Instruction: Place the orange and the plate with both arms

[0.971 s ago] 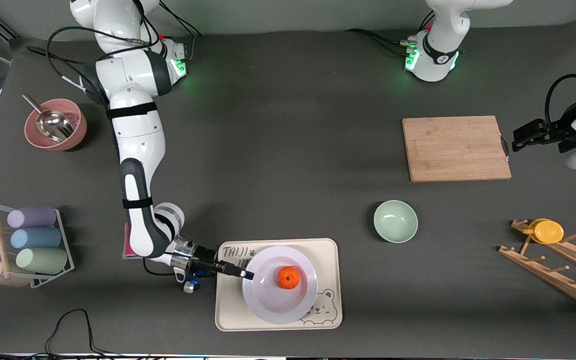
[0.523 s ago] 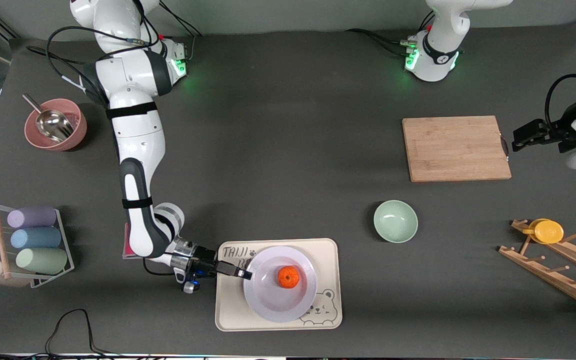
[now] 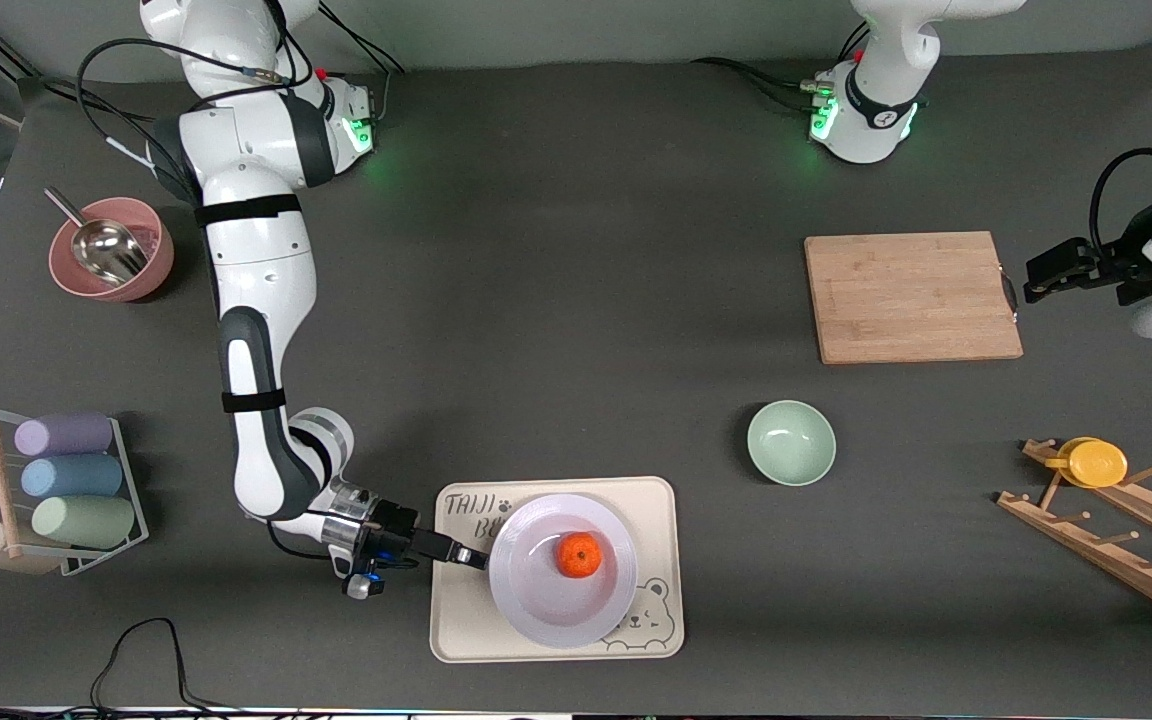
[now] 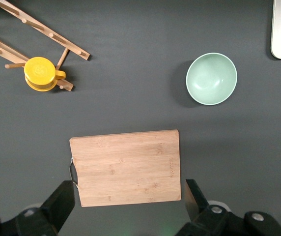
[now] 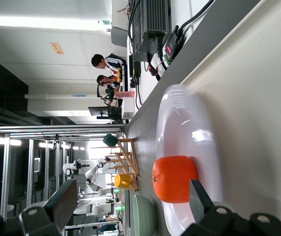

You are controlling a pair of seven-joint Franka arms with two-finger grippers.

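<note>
Released and drawing back, the right gripper (image 3: 471, 557) has let go of the plate (image 3: 536, 600) it pinched by the rim a second ago; its fingers now stand spread and empty, low over the cream tray (image 3: 656, 495), with the rim just ahead of the fingertips. Just past that rim the orange (image 3: 578, 555) rests in the plate's shallow centre, and the plate lies flat on the tray. Over the end of the wooden cutting board (image 3: 911, 296), the left gripper (image 3: 1034, 285) waits with its fingers wide and nothing between them. A clean finish likely calls for a level, straight retreat away from the rim, so neither plate nor fruit gets nudged.
</note>
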